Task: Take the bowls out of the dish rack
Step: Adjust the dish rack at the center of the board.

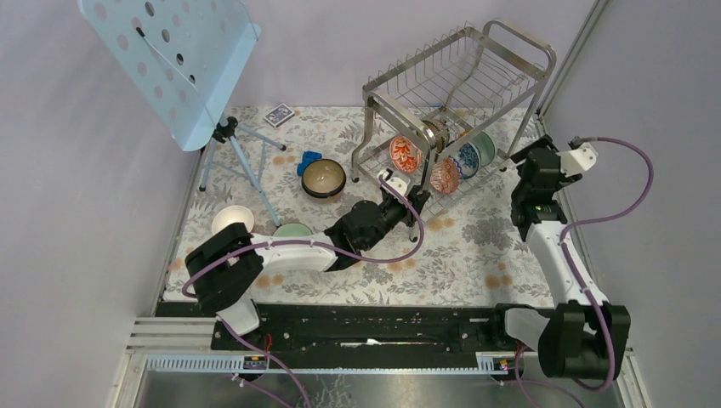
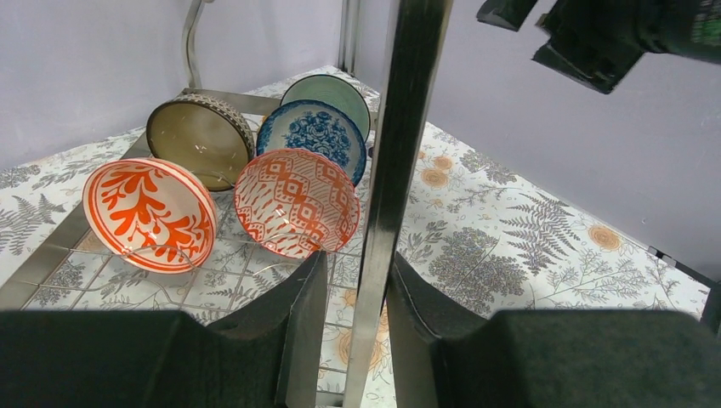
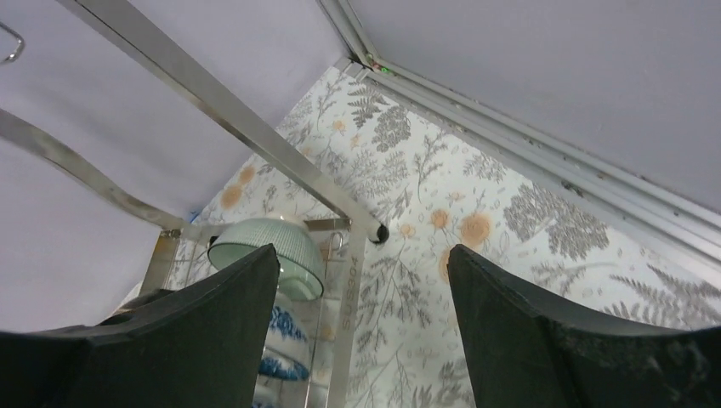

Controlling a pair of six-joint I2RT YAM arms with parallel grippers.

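The steel dish rack stands at the back right. On its lower tier lean several bowls: an orange fern one, an orange diamond one, a blue-and-white one, a pale green one and a brownish one. My left gripper has closed in on the rack's front leg. Its right finger presses against the leg, and a thin gap shows at the left finger. My right gripper hangs open by the rack's right end, to the right of the pale green bowl and holding nothing.
A dark brown bowl, a white bowl and a green bowl sit on the floral cloth left of the rack. The pale blue music stand on its tripod, a card deck and a blue object stand further left. Walls are close on both sides.
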